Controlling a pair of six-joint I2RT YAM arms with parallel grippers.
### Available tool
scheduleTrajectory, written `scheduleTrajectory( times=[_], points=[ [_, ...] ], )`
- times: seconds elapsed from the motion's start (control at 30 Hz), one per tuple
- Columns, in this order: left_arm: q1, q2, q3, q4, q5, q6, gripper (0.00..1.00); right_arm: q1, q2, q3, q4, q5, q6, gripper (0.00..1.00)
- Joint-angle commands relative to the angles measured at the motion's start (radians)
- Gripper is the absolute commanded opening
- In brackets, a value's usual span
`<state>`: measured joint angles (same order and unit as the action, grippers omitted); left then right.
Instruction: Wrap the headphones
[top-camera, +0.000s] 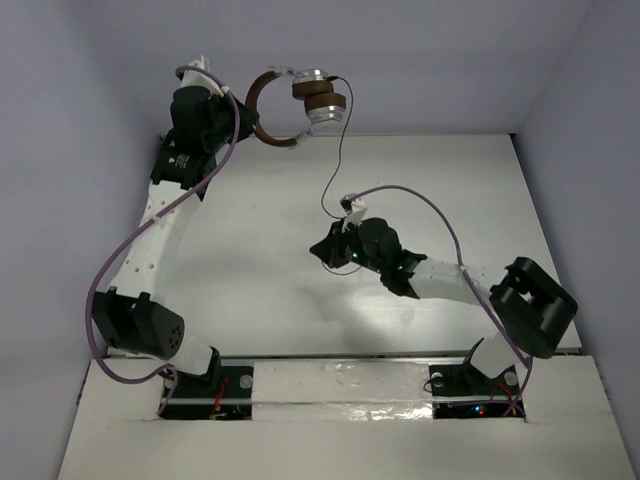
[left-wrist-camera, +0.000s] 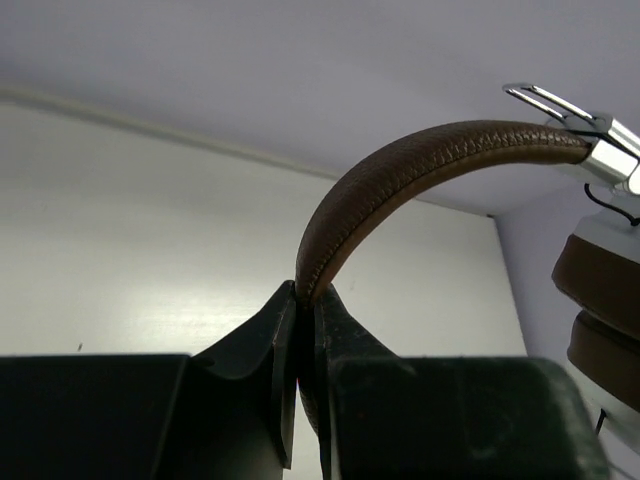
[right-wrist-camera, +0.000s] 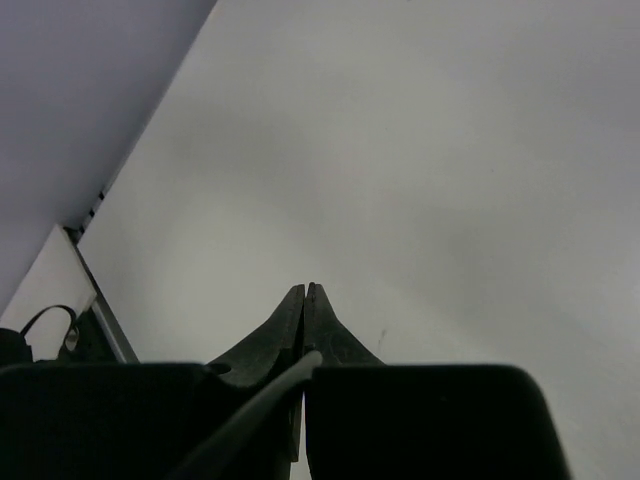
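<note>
The headphones (top-camera: 310, 100) hang in the air just left of centre, above the table's back edge. My left gripper (top-camera: 243, 108) is shut on the brown headband (left-wrist-camera: 400, 165), which arches up and to the right out of the jaws (left-wrist-camera: 305, 295). The silver earcups with brown pads (left-wrist-camera: 605, 300) hang together at the right end. The thin dark cord (top-camera: 333, 170) drops from the earcups to my right gripper (top-camera: 325, 250) near the table's middle. That gripper (right-wrist-camera: 305, 292) is shut, with a thin pale strand, apparently the cord (right-wrist-camera: 250, 410), pinched between its fingers.
The white table (top-camera: 250, 260) is walled by pale lavender panels at the back and both sides. Thick purple robot cables (top-camera: 445, 215) loop along both arms. The table's left edge and a wall show in the right wrist view (right-wrist-camera: 90, 250).
</note>
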<state>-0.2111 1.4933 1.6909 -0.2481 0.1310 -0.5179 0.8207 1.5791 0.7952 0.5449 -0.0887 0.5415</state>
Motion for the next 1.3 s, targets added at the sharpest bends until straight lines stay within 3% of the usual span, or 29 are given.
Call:
scheduleTrajectory(
  times=[0.0, 0.17, 0.27, 0.4, 0.57, 0.73, 0.83, 1.0, 1.27],
  points=[
    [0.022, -0.08, -0.146, 0.223, -0.107, -0.1, 0.0, 0.021, -0.077, 0.024, -0.314, 0.165, -0.028, 0.0],
    [0.041, -0.074, -0.301, 0.356, -0.036, -0.205, 0.0, 0.031, -0.166, 0.039, -0.577, 0.256, -0.055, 0.0],
    [0.07, -0.074, -0.342, 0.38, 0.011, -0.22, 0.0, 0.031, -0.199, 0.027, -0.592, 0.32, -0.049, 0.0],
    [0.148, -0.102, -0.367, 0.372, 0.084, -0.225, 0.0, 0.017, -0.128, 0.094, -0.649, 0.426, -0.067, 0.0],
    [0.295, -0.116, -0.407, 0.389, 0.307, -0.267, 0.0, -0.029, -0.067, 0.151, -0.664, 0.503, -0.075, 0.0],
    [0.319, -0.094, -0.425, 0.383, 0.421, -0.292, 0.0, -0.029, -0.001, 0.252, -0.663, 0.506, -0.118, 0.0],
    [0.319, -0.085, -0.483, 0.459, 0.488, -0.341, 0.0, -0.029, 0.036, 0.342, -0.664, 0.552, -0.138, 0.0],
    [0.286, -0.108, -0.631, 0.607, 0.461, -0.496, 0.0, 0.029, 0.171, 0.47, -0.672, 0.517, -0.129, 0.0],
    [0.21, -0.076, -0.654, 0.681, 0.372, -0.588, 0.0, 0.133, 0.246, 0.524, -0.683, 0.518, -0.106, 0.0]
  ],
)
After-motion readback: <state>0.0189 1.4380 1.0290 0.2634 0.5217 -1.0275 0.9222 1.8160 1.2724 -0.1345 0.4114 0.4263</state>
